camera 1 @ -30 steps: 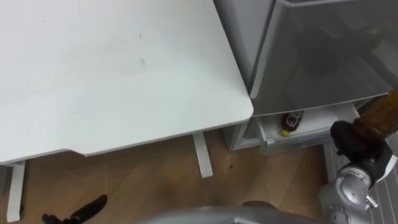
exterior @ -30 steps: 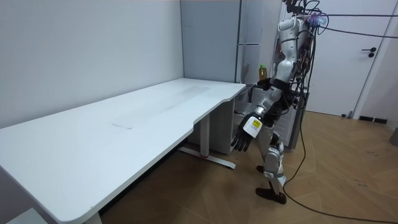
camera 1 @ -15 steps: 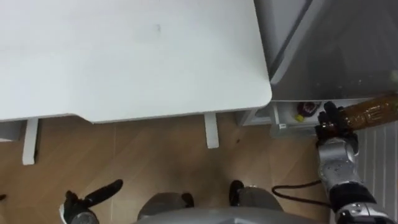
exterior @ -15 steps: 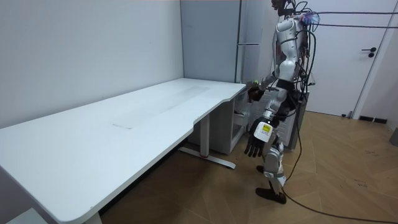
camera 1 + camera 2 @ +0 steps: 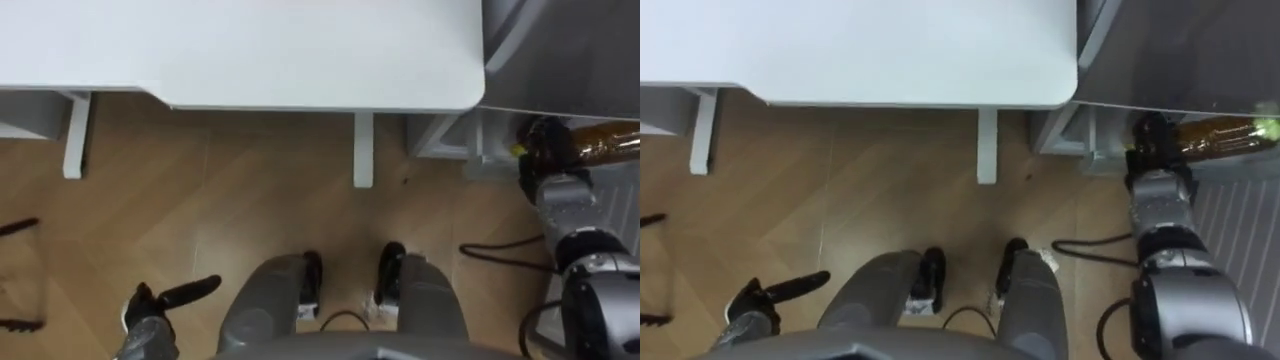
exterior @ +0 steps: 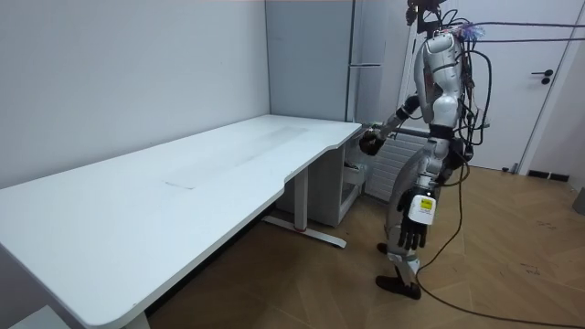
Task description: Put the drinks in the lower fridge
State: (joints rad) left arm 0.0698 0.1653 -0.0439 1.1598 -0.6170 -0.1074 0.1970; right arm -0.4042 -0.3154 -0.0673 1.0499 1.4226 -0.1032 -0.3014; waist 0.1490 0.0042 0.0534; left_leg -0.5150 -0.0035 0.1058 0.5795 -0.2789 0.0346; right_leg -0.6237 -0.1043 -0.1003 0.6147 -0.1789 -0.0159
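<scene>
Fingers (image 5: 535,138) of my right hand (image 5: 548,160) wrap the brown drink bottle (image 5: 606,144), held sideways at the fridge (image 5: 570,50) front, beyond the worktop's (image 5: 250,50) right corner. Left hand (image 5: 150,308) hangs low, fingers loosely straight.

White worktop (image 5: 250,50) corner juts close beside the grey fridge (image 5: 580,50); open wooden floor (image 5: 250,200) lies below, broken by two worktop legs (image 5: 364,150).

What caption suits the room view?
Robot beside white desk, right hand holding a bottle toward the fridge, left hand hanging open.
</scene>
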